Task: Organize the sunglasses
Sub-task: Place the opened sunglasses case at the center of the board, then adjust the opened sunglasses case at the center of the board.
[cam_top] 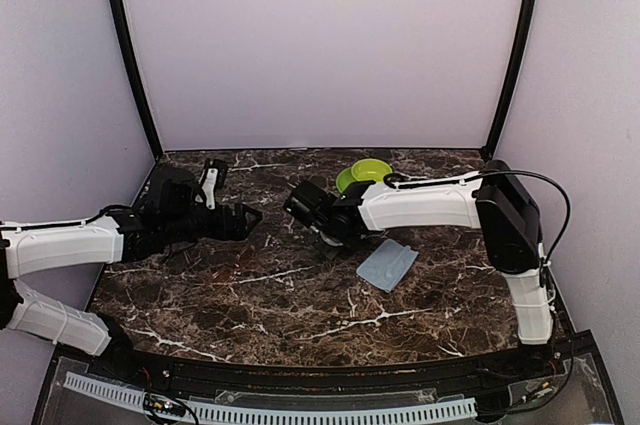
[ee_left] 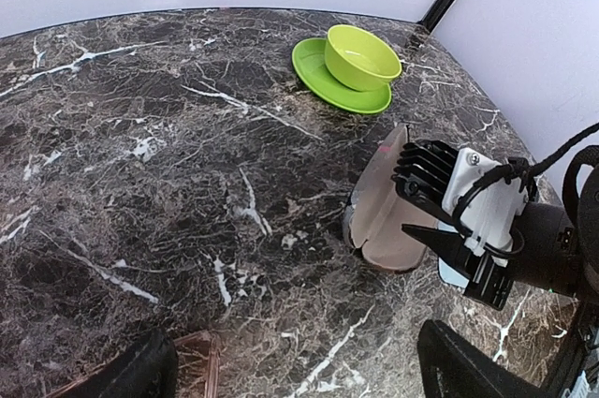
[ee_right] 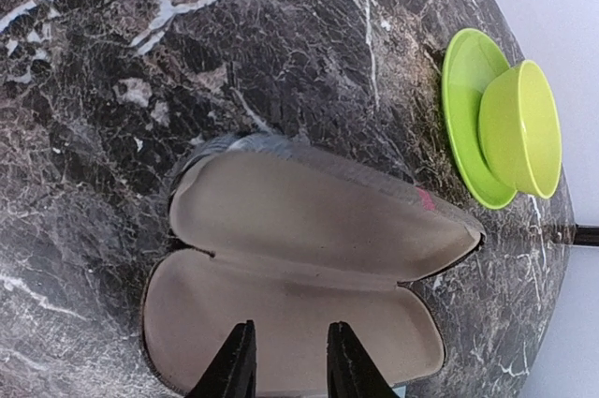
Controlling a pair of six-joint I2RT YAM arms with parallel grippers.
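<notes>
An open glasses case [cam_top: 330, 236] with a beige lining lies on the dark marble table. It also shows in the right wrist view [ee_right: 309, 229] and in the left wrist view [ee_left: 379, 206]. My right gripper [ee_right: 288, 365] hovers just over the case's lower half with its fingers a little apart and nothing between them; it also shows in the top view [cam_top: 310, 207]. My left gripper [ee_left: 299, 381] is wide open, left of the case [cam_top: 245, 218]. A brown sunglasses frame [ee_left: 192, 361] peeks in beside its left finger; I cannot tell whether they touch.
A lime green bowl [cam_top: 367, 172] stands on a matching plate [ee_left: 323, 75] at the back of the table, behind the case. A pale blue cloth [cam_top: 387, 265] lies on the table right of the case. Purple walls enclose the table.
</notes>
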